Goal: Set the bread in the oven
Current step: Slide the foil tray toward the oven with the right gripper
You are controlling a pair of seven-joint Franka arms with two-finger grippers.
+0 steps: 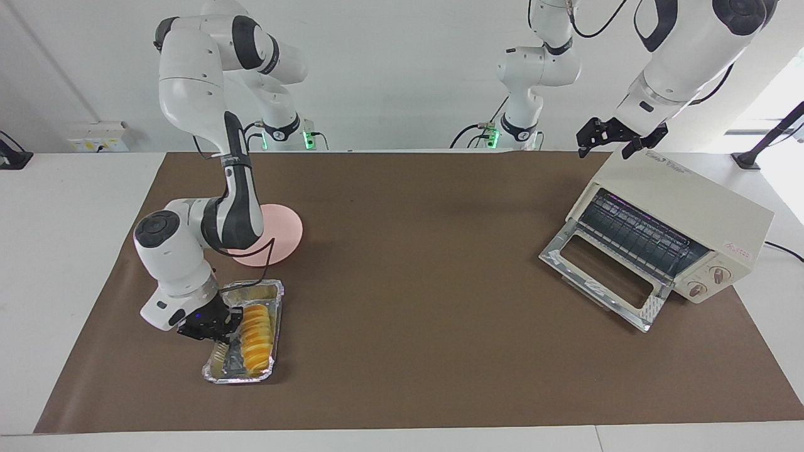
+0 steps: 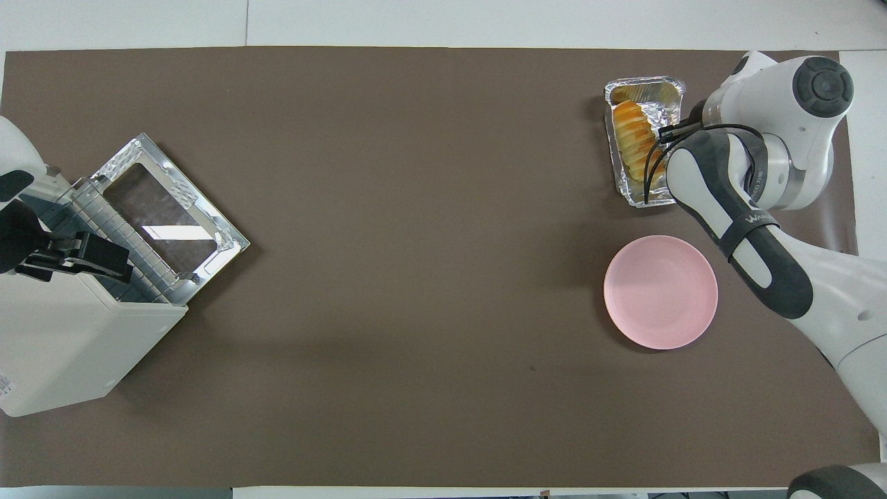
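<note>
The bread (image 1: 256, 336) (image 2: 636, 137), a ridged yellow-orange loaf, lies in a crinkled foil tray (image 1: 250, 287) (image 2: 644, 86) at the right arm's end of the table, farther from the robots than the pink plate. My right gripper (image 1: 217, 323) (image 2: 666, 132) is down at the tray's long side, shut on its rim, and the tray sits skewed. The cream oven (image 1: 691, 201) (image 2: 62, 346) stands at the left arm's end with its glass door (image 1: 603, 276) (image 2: 166, 222) dropped open and the rack showing. My left gripper (image 1: 619, 137) (image 2: 104, 258) hangs open over the oven's top, waiting.
A pink plate (image 1: 286, 232) (image 2: 660, 291) lies beside the tray, nearer to the robots, partly covered by the right arm in the facing view. A brown mat (image 1: 414, 263) covers the table between tray and oven.
</note>
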